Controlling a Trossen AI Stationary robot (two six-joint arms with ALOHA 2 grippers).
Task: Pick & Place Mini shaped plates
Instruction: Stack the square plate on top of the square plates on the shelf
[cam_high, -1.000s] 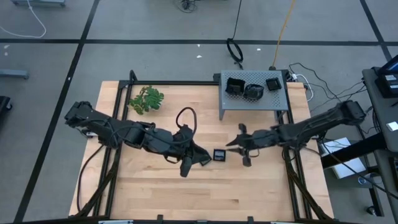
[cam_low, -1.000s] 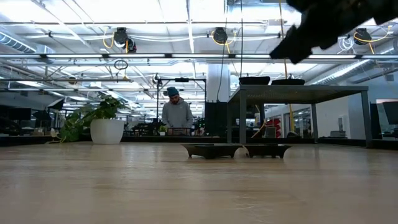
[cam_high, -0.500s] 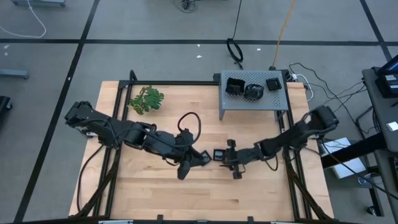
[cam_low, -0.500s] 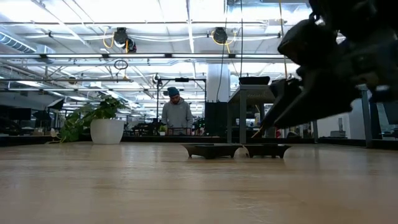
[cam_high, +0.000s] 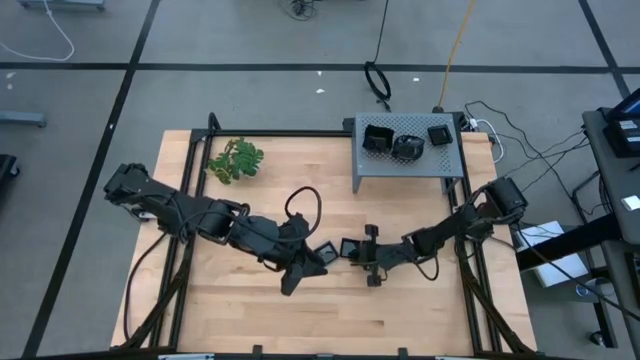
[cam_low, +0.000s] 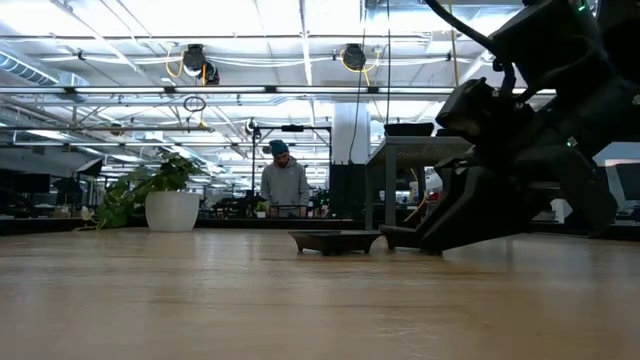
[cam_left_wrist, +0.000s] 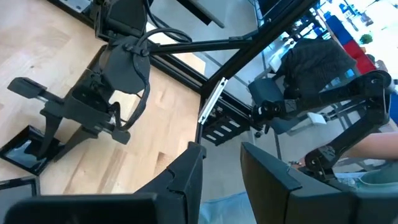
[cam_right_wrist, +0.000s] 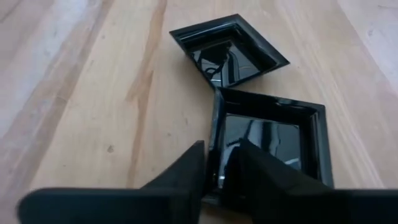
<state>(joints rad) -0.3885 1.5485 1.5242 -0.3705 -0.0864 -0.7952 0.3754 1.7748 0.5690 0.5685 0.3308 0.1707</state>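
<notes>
Two square glossy black mini plates lie side by side on the wooden table (cam_high: 250, 320). My right gripper (cam_right_wrist: 214, 180) has come in low from the table's right and is closing on the right-hand plate (cam_right_wrist: 267, 140). The left-hand plate (cam_right_wrist: 230, 50) lies just beyond it, flat on its base (cam_low: 335, 241). My left gripper (cam_left_wrist: 221, 177) hovers well above the table over that plate (cam_high: 322, 252), open with nothing between its fingers. Three more black plates (cam_high: 405, 142) rest on the grey perforated box (cam_high: 410, 165). My right gripper straddles the rim (cam_right_wrist: 216, 146) of the right-hand square plate on the side nearest the arm, one finger (cam_right_wrist: 261, 171) inside the dish and one outside. The fingers slant down from the table's right. The plate still rests flat on the table.
A green leafy plant stands in a white pot at the far left of the table. The grey box stands at the far right on legs. Bare wood lies along the near edge. A person (cam_low: 285, 182) stands in the room beyond the table.
My right gripper has sunk from high above the table down to the tabletop and moved toward the table's left, ending at the right-hand plate, which it now hides in the low view. Both plates have shifted slightly to the left.
</notes>
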